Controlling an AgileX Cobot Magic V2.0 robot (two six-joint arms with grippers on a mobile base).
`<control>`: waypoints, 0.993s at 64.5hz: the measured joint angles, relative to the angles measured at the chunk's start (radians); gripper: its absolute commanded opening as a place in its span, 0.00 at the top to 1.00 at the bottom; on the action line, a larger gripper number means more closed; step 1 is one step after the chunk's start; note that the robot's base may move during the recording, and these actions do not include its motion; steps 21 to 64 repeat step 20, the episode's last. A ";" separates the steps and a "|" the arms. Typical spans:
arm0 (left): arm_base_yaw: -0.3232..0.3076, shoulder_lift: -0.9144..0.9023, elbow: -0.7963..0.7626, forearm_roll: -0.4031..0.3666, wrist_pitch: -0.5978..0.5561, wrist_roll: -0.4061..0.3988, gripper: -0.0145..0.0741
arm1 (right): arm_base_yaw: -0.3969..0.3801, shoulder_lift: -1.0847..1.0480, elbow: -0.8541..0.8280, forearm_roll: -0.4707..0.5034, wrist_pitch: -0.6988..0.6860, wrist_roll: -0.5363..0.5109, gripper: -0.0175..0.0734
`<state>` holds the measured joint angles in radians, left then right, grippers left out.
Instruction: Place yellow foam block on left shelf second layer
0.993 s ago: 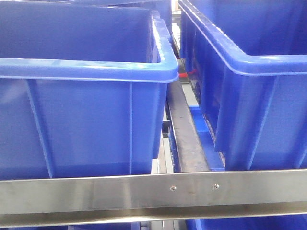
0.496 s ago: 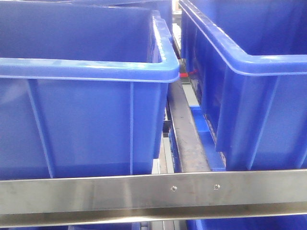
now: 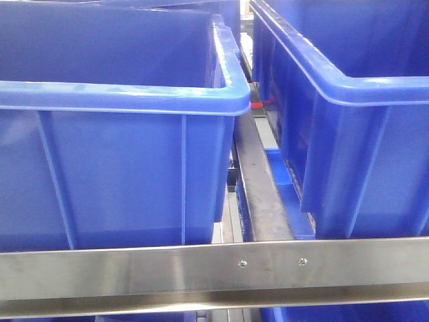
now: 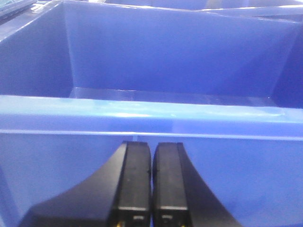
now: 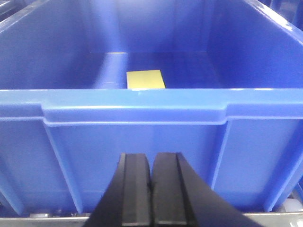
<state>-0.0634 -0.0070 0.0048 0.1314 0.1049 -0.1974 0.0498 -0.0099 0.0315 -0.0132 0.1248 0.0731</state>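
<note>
Sitting tight outside the bins

Both pairs of fingers are seen pressed together at bottom centre, nothing held: left gripper (image 4: 151,182), right gripper (image 5: 152,189). Past the right one, a blue bin (image 5: 142,106) is faced; the yellow foam block (image 5: 145,79) is seen inside, centre frame, on its floor.

I see the yellow foam block (image 5: 146,80) inside the blue bin (image 5: 142,142) (near end), right hand (image 5: 152,189) closed, empty.
</note>
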 measured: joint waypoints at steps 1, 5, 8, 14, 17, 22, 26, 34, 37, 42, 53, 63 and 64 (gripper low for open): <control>0.000 0.000 0.000 0.000 0.000 0.000 0.68 | 0.000 0.000 0.000 0.000 0.000 0.000 0.74; 0.000 0.000 0.000 0.000 0.000 0.000 0.68 | 0.000 0.000 0.000 0.000 0.000 0.000 0.74; 0.000 0.000 0.000 0.000 0.000 0.000 0.68 | 0.000 0.000 0.000 0.000 0.000 0.000 0.74; 0.000 0.000 0.000 0.000 0.000 0.000 0.68 | 0.000 0.000 0.000 0.000 0.000 0.000 0.74; 0.000 0.000 0.000 0.000 0.000 0.000 0.68 | 0.000 0.000 0.000 0.000 0.000 0.000 0.74; 0.000 0.000 0.000 0.000 0.000 0.000 0.68 | 0.000 0.000 0.000 0.000 0.000 0.000 0.74; 0.000 0.000 0.000 0.000 0.000 0.000 0.68 | 0.000 0.000 0.000 0.000 0.000 0.000 0.74; 0.000 0.000 0.000 0.000 0.000 0.000 0.68 | 0.000 0.000 0.000 0.000 0.000 0.000 0.74; 0.000 0.000 0.000 0.000 0.000 0.000 0.68 | 0.000 0.000 0.000 0.000 0.000 0.000 0.74; 0.000 0.000 0.000 0.000 0.000 0.000 0.68 | 0.000 0.000 0.000 0.000 0.000 0.000 0.74; 0.000 0.000 0.000 0.000 0.000 0.000 0.68 | 0.000 0.000 0.000 0.000 0.000 0.000 0.74; 0.000 0.000 0.000 0.000 0.000 0.000 0.68 | 0.000 0.000 0.000 0.000 0.000 0.000 0.74; 0.000 0.000 0.000 0.000 0.000 0.000 0.68 | 0.000 0.000 0.000 0.000 0.000 0.000 0.74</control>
